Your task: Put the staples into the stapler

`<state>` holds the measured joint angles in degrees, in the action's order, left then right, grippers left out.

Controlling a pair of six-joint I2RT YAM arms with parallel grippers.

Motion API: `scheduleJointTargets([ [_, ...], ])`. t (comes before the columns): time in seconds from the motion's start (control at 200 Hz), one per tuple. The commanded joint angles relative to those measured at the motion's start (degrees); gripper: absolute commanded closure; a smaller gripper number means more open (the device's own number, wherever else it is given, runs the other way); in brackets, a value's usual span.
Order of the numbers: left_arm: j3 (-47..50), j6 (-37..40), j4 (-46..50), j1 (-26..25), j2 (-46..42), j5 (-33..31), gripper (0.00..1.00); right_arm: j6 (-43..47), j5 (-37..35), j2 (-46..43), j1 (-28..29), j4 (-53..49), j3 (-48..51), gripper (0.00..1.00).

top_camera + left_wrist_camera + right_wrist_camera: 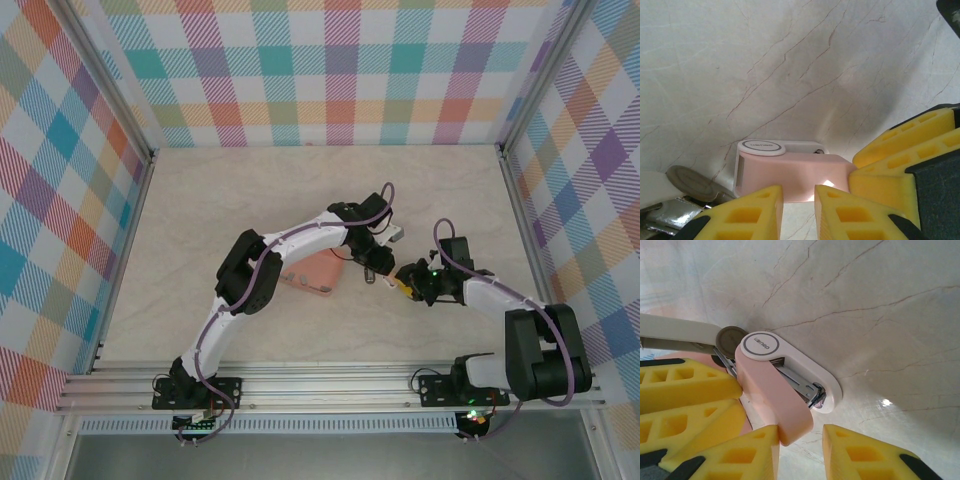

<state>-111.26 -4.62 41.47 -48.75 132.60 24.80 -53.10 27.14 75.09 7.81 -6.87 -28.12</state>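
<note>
Two yellow fingers of the left gripper (pixel 799 192) are held a narrow gap apart in the left wrist view. Nothing is seen clamped between them, and their tips are set just short of the stapler (pixel 771 392). The right gripper (pixel 801 432) is spread wider. The free end of the stapler's pink cover (pixel 790 427) is placed between its fingers, against one fingertip (pixel 760 447) and clear of the other, so it is not gripped.

In the right wrist view the left gripper's fingers are pressed against the side of the pink cover. The cover is turned at an angle across the white base (pixel 827 387). The metal magazine (pixel 800 385) is exposed between the two parts. A round grey-and-white cap (pixel 761 346), printed with a brand name, is set at the hinge end.

A white bar ending in a grey disc (pixel 732 337) is found just beside that capped end; what it is cannot be told.

The stapler is lying on the marbled table (pixel 790 60), between the two grippers. Seen from above, the salmon-pink tray (pixel 312 272) is placed just left of the left gripper, partly under its arm. The staples cannot be made out at that size. The table is enclosed by plaid-patterned walls (pixel 300 70).
</note>
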Motion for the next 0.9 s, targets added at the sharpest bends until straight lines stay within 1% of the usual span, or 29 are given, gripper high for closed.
scheduleJointTargets([
  [0.0, -0.97, 0.93, 1.99, -1.01, 0.95, -0.22, 0.76, 1.15, -2.2, 1.54, -0.37, -3.73, -0.53, 0.74],
  [0.205, -0.83, 0.82, 1.88, -1.01, 1.07, -0.19, 0.76, 1.86, -4.28, 2.36, -0.34, -6.35, -0.47, 0.76],
  [0.615, -0.93, 0.82, 1.85, -0.99, 1.35, -0.11, 0.76, 2.0, -4.46, 4.57, -0.34, -5.32, 0.83, 0.78],
  [0.715, -1.28, 0.82, 2.03, -0.99, 1.32, -0.14, 0.76, 1.77, -3.8, 2.42, -0.38, -4.71, -0.05, 0.75],
  [0.895, -2.54, 0.66, 2.21, -1.0, 0.92, -0.42, 0.75, 3.35, -4.02, -2.44, -0.34, -8.2, -3.81, 0.69],
])
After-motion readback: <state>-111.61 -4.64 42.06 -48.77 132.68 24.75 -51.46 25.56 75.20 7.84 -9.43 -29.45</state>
